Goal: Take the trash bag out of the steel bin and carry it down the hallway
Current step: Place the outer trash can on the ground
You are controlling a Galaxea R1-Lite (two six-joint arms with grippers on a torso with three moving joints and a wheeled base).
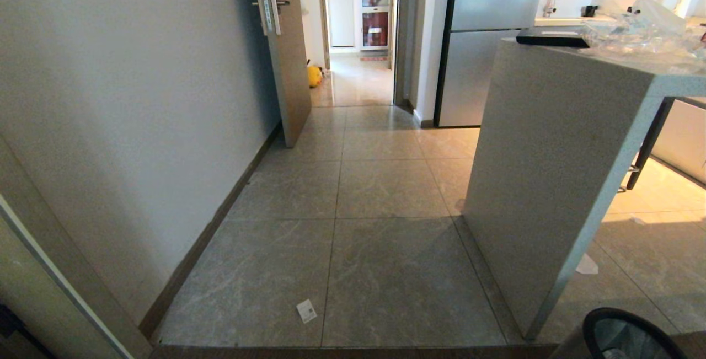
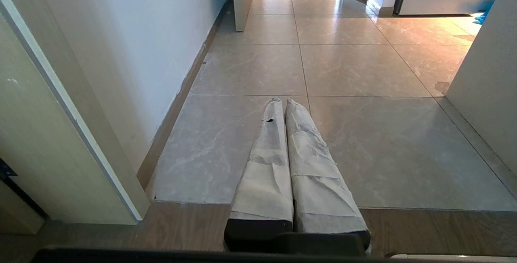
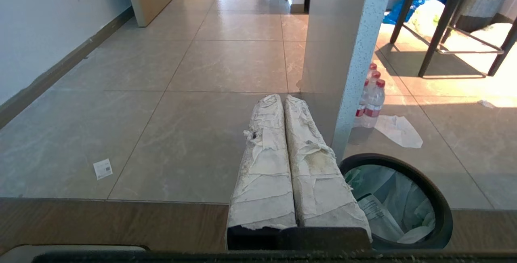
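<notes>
- Nothing done yet: the trash bag [image 3: 387,202] sits inside the steel bin [image 3: 438,198].
- Right tool [image 3: 282,101] and left tool [image 2: 282,103] both clenched, empty.
- Lifting and hallway [image 1: 353,80] carry remain.

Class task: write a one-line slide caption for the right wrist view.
Shut right gripper poised over tiled floor, beside the steel bin still holding its trash bag.
</notes>
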